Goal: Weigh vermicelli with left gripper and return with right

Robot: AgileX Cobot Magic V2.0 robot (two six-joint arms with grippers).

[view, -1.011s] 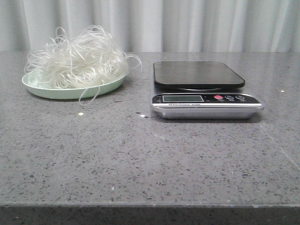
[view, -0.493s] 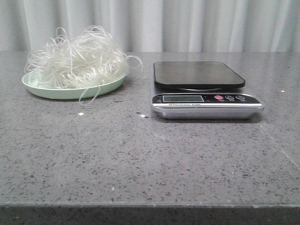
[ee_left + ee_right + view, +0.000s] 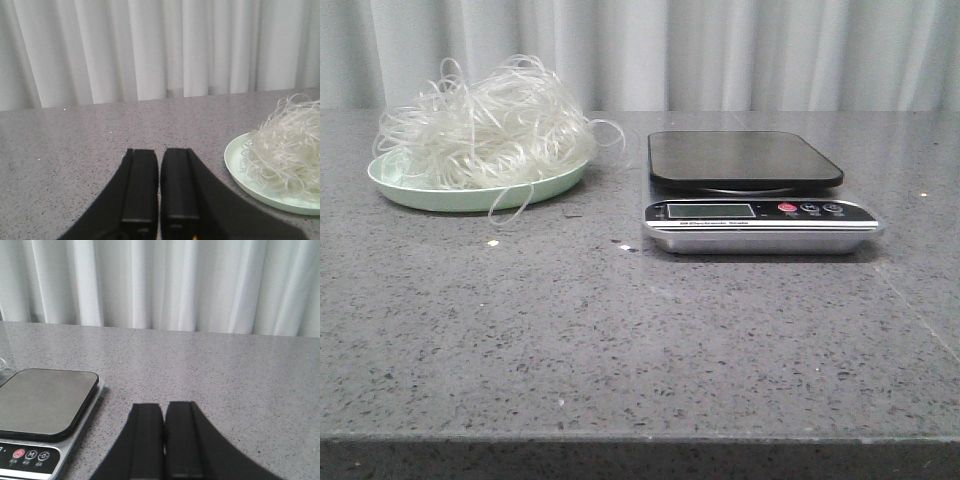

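The speckled grey stone table (image 3: 620, 340) carries a silver digital kitchen scale (image 3: 758, 205), with a pale green round plate (image 3: 470, 190) to the scale's left.

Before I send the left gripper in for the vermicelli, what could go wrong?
The vermicelli is a loose tangle with loops hanging over the green plate rim, so strands may trail or drop on the table on the way to the scale. The left gripper looks shut; it likely needs opening first.

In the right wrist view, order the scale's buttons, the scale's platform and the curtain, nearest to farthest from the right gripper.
From the right gripper:
1. Scale buttons, on the front panel beside the fingers.
2. Scale platform, just behind the buttons.
3. Curtain, beyond the table's far edge.
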